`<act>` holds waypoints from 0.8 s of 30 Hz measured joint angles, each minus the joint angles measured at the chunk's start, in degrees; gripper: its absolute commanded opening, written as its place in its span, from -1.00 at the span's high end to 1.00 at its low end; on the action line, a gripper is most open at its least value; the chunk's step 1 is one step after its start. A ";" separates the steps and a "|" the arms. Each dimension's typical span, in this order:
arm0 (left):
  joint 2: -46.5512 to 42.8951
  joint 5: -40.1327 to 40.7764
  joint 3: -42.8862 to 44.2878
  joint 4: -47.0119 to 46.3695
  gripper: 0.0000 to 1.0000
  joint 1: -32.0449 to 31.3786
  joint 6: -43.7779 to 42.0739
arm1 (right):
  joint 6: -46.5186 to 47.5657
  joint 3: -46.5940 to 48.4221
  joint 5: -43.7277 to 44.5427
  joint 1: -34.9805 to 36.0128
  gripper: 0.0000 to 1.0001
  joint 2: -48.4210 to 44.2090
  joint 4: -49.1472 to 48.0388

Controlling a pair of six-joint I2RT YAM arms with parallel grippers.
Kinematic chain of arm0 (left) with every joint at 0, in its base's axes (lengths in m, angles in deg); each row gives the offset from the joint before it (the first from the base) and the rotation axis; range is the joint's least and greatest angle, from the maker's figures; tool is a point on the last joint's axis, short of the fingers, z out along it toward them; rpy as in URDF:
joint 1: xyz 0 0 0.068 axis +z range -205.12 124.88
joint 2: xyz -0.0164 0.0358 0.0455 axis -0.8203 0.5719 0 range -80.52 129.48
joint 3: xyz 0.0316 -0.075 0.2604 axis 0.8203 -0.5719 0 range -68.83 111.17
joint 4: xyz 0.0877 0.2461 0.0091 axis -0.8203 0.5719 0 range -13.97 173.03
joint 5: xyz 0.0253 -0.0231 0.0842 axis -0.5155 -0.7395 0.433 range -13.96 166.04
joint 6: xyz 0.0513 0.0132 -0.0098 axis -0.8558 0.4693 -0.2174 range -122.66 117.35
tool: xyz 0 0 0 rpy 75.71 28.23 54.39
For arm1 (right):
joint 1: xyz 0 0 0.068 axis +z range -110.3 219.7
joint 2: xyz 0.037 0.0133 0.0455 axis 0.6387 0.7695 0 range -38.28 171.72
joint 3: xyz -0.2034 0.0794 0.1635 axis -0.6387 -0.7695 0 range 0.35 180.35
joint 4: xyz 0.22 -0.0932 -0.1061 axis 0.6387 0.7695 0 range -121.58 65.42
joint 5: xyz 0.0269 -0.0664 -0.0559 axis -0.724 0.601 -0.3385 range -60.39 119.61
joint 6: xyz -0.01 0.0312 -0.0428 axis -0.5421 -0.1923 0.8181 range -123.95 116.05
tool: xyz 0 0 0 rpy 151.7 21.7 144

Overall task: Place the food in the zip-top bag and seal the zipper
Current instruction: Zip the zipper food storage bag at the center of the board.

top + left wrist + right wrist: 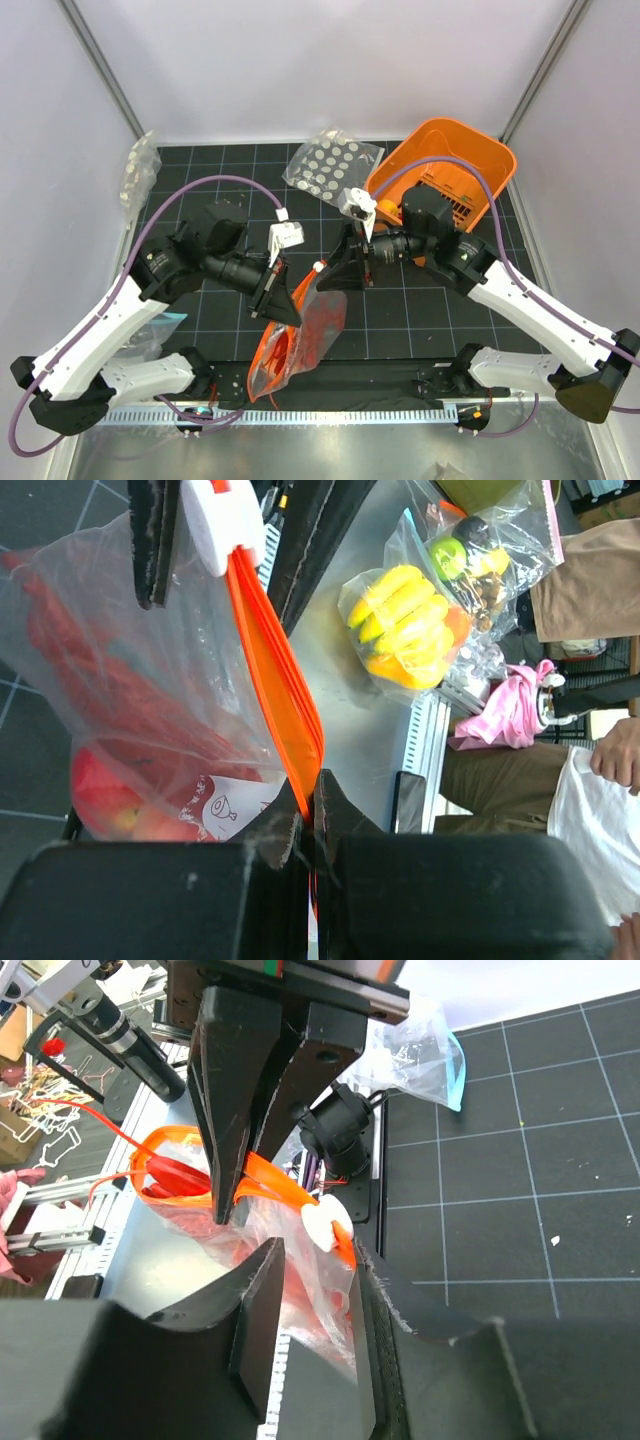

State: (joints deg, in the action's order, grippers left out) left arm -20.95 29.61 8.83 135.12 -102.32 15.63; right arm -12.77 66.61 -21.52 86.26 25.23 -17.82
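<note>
the left gripper point(305, 815) is clamped partway along the zipper point(275, 690), whose strip runs straight to the white slider point(222, 520) sitting ungripped between the half-open fingers of the right gripper point(318, 1252), with the zip-top bag point(300, 335) and its food point(90, 650) between both arms.

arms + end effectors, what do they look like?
Both alike: left arm and right arm have white shell links, black joints, and a purple cable each. The left end effector and right end effector have two black wedge-shaped fingers.
</note>
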 measured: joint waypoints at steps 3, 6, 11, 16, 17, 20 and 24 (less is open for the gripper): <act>0.04 -0.02 0.15 0.02 1.00 0.00 -0.57 | 0.48 -0.11 0.00 0.00 0.86 -0.04 -0.04; 0.07 0.09 0.22 0.04 0.97 0.00 -0.81 | 0.24 -0.11 0.02 0.00 0.98 -0.11 -0.04; 0.90 1.27 1.16 0.02 -0.03 0.00 -0.79 | 0.13 -0.11 0.39 0.00 0.98 -0.24 0.50; 3.39 3.91 4.83 -0.33 -0.18 0.00 -0.57 | 0.26 0.13 0.68 0.17 0.98 -0.24 2.69; 3.82 4.79 5.75 -0.33 -0.18 0.00 -0.55 | 0.33 0.26 0.85 0.17 0.99 -0.24 3.10; 5.44 9.22 9.62 -0.55 -0.13 0.00 -0.61 | 0.52 0.85 1.22 0.17 0.98 -0.24 4.20; 8.22 14.73 14.27 -0.87 -0.07 -0.02 -0.72 | 0.74 2.25 2.03 0.20 0.98 -0.09 6.10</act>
State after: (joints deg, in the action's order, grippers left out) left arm -12.73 44.34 23.11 134.24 -102.34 14.91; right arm -12.03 68.87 -19.49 86.46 25.14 -11.73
